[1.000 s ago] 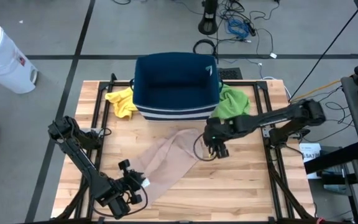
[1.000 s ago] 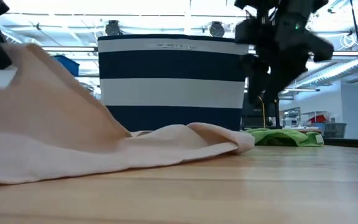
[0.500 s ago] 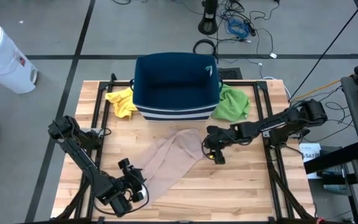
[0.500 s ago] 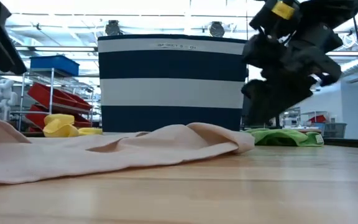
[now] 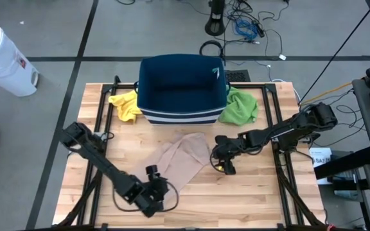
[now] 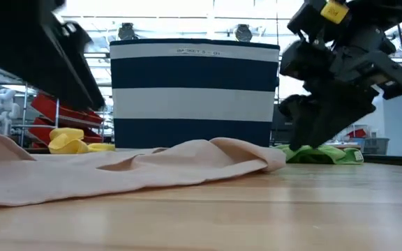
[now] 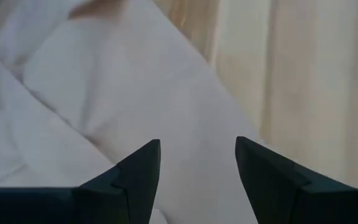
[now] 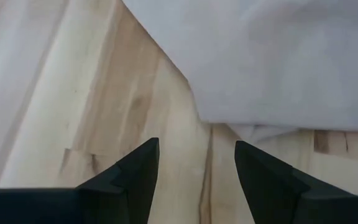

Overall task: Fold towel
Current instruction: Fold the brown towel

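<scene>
Now the beige towel (image 5: 180, 160) lies rumpled on the wooden table (image 5: 255, 192), just in front of the striped navy basket (image 5: 182, 86) and a little left of centre. At its near left end sits the left gripper (image 5: 151, 194), low over the cloth; its jaws stand apart with nothing between them, and its wrist view shows towel and bare wood ahead. Just off the towel's right edge the right gripper (image 5: 223, 165) hangs above bare wood, its jaws also spread and holding nothing. A yellow cloth (image 5: 126, 104) lies left of the basket, a green cloth (image 5: 240, 106) right of it.
</scene>
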Controlling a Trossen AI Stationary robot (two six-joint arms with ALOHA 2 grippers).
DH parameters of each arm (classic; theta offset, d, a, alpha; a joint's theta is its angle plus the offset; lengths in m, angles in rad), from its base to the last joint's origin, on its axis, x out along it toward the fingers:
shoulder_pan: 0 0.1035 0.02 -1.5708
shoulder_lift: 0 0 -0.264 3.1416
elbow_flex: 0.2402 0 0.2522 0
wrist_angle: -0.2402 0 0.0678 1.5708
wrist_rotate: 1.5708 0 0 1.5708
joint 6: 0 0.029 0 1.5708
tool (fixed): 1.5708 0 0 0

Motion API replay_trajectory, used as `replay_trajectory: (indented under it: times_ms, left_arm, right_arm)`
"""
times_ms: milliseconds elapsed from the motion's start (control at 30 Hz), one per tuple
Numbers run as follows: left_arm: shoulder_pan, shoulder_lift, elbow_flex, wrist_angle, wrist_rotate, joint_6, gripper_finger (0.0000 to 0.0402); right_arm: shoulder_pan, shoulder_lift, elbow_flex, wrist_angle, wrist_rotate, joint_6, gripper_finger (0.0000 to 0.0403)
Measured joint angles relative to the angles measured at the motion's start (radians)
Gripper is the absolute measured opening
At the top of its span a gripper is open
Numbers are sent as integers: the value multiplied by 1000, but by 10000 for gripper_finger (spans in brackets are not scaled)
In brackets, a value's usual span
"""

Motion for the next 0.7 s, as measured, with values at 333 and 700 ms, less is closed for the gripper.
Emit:
replay_trajectory:
  times_ms: [333, 700]
  left_arm:
    - [87, 106, -1, 134, 31, 118, 215]
    - [150, 143, 0, 182, 111, 153, 215]
  right_arm:
    - [14, 34, -45, 142, 2, 33, 199]
    - [12, 63, -45, 169, 29, 26, 198]
